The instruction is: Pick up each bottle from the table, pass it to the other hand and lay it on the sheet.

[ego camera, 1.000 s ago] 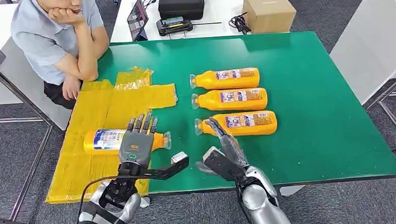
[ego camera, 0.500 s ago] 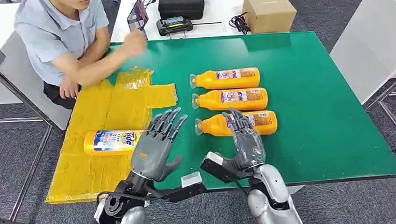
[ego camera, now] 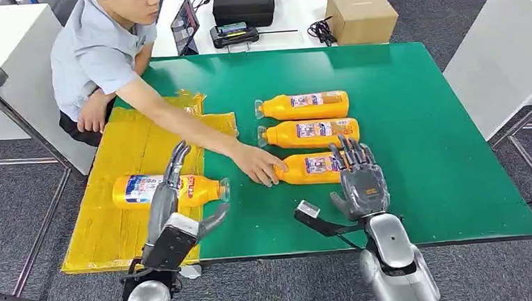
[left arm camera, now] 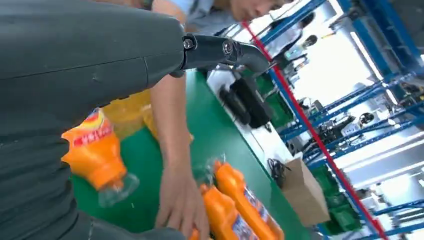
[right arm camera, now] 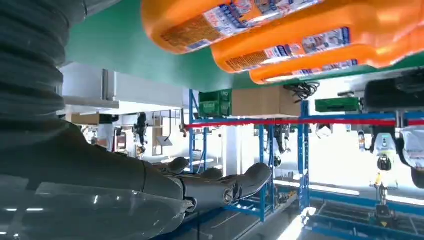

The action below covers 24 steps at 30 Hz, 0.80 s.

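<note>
Bottles: three orange ones on the green table, side by side in a row running away from the right hand, long axes crosswise to its reach, caps toward the left-hand side.
Near bottle: just ahead of the right hand, clearly below its fingertips, not touching them. Cap end covered by a person's hand.
Middle bottle: beyond the near one, close alongside.
Far bottle: farthest from the right hand.
Laid bottle: flat on the sheet, just beyond and partly behind the left hand, long axis parallel to the others.
Right hand: released, fingers spread and pointing forward over the label end of the near bottle, holding nothing.
Left hand: released, turned edge-on, fingers apart, holding nothing; laid bottle's neck between fingers and thumb in the head view but not grasped.
Nearer hand: right, by a wide margin, for all three unmoved bottles.
Key relation: near bottle lies straight ahead of the right hand, axis across the palm; likely suits a wrap around the body.
Risk: person's hand on the same bottle; probably best to wait until clear.
</note>
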Available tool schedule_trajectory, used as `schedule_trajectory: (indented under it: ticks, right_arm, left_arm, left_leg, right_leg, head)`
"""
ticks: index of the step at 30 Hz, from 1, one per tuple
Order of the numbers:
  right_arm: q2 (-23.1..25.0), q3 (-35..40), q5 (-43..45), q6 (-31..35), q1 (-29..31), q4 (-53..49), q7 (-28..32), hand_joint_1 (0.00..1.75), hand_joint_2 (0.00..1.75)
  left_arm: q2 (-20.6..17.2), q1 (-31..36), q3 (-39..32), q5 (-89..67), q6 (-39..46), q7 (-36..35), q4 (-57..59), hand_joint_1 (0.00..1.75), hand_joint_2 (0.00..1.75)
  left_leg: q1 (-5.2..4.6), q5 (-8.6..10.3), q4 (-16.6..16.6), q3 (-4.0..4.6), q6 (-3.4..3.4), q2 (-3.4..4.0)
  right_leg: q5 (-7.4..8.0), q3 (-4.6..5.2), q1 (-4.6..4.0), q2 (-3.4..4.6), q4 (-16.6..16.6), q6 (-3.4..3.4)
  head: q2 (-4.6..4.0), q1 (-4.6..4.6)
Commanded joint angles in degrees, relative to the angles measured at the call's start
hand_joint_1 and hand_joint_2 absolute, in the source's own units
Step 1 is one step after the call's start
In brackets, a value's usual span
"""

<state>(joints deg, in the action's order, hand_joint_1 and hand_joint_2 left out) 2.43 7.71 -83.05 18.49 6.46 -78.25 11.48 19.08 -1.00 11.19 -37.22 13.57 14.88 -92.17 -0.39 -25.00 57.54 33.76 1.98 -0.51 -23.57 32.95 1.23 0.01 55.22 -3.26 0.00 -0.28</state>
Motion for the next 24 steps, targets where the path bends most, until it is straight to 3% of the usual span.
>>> schedule_trajectory:
  ticks: [1, 14, 24]
  right_arm:
    - [-2.72, 1.45, 2.39, -3.83, 3.92, 7.00, 1.98, 0.00, 1.75]
    - [-4.66, 6.96, 6.15, -15.79, 7.40, 9.37, -3.19, 0.00, 1.75]
    - [-6.04, 7.31, 9.11, -19.32, 11.15, 17.65, -5.21, 0.00, 1.75]
  left_arm:
    - [0.92, -0.55, -1.27, 5.47, -2.24, -0.24, -0.28, 0.00, 1.75]
    - [0.92, -1.08, -1.61, 2.83, -2.84, -1.55, -1.82, 0.00, 1.75]
    - [0.92, -0.71, -1.10, 3.33, -4.82, -1.97, -1.22, 0.00, 1.75]
  left_leg:
    - [0.06, -0.06, 0.01, -0.11, -0.08, 0.11]
    - [0.06, -0.06, 0.00, -0.15, -0.09, 0.14]
    - [0.13, -0.10, 0.06, -0.25, -0.17, 0.17]
  right_leg:
    - [-0.01, -0.11, -0.06, 0.08, -0.04, 0.10]
    - [-0.02, -0.13, -0.07, 0.10, -0.04, 0.11]
    - [-0.03, -0.26, -0.14, 0.11, -0.04, 0.20]
  head:
    - [0.00, -0.02]
    - [0.00, 0.00]
    - [0.00, -0.02]
